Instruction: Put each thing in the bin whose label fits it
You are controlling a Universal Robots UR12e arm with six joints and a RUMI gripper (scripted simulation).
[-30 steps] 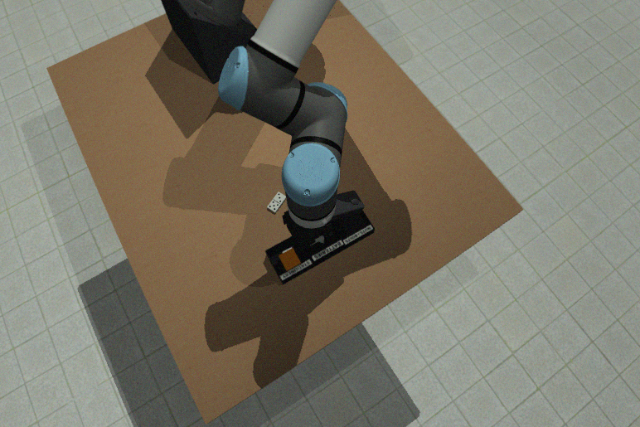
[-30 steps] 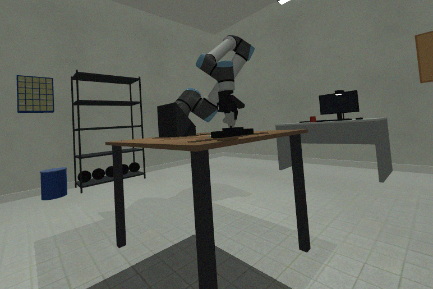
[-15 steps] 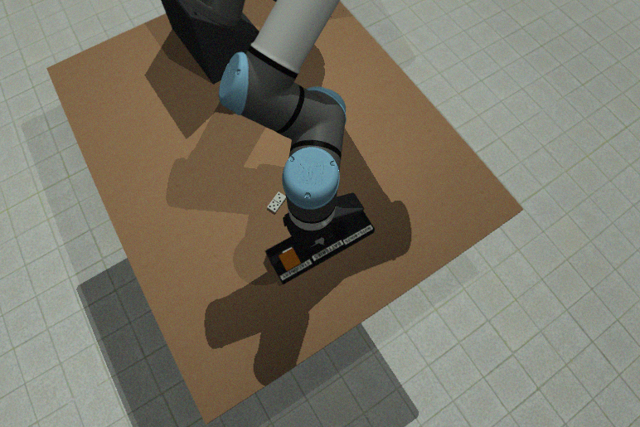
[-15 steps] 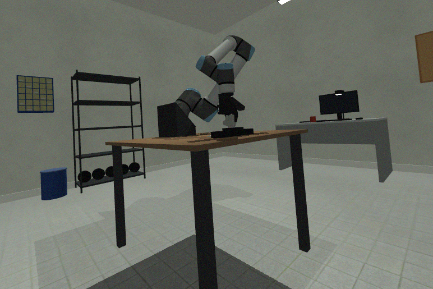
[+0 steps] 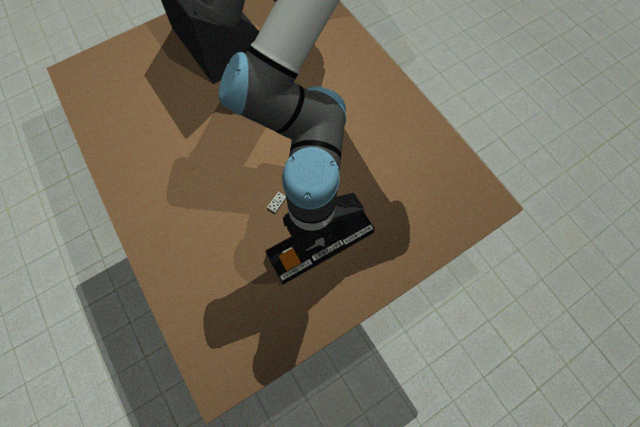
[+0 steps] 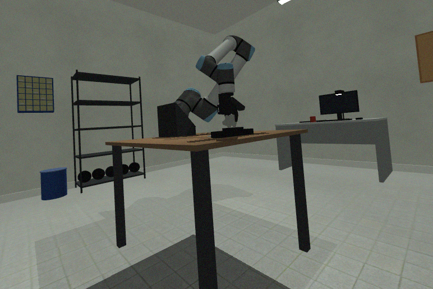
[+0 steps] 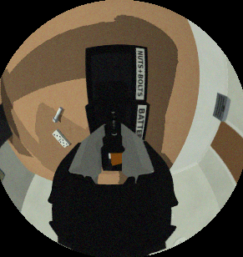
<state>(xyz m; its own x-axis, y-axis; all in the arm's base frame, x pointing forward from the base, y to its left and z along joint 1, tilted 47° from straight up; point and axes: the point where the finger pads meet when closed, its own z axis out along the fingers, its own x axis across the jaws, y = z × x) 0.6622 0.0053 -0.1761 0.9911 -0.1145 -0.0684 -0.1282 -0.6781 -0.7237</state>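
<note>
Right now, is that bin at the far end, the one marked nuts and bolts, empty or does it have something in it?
It looks empty: the wrist view shows only dark floor inside the NUTS+BOLTS bin. Its near edge is hidden behind the gripper.

brown table (image 5: 133,138): bins (image 5: 356,230), domino (image 5: 275,201), bolt (image 7: 58,114)

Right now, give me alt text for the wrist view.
The gripper, jaws slightly parted with a thin dark item between them, hangs over black bins labelled NUTS+BOLTS and BATTE, cut off. An orange patch shows beneath the fingers. A white domino and a small grey cylinder lie on the brown table left of the bins.
</note>
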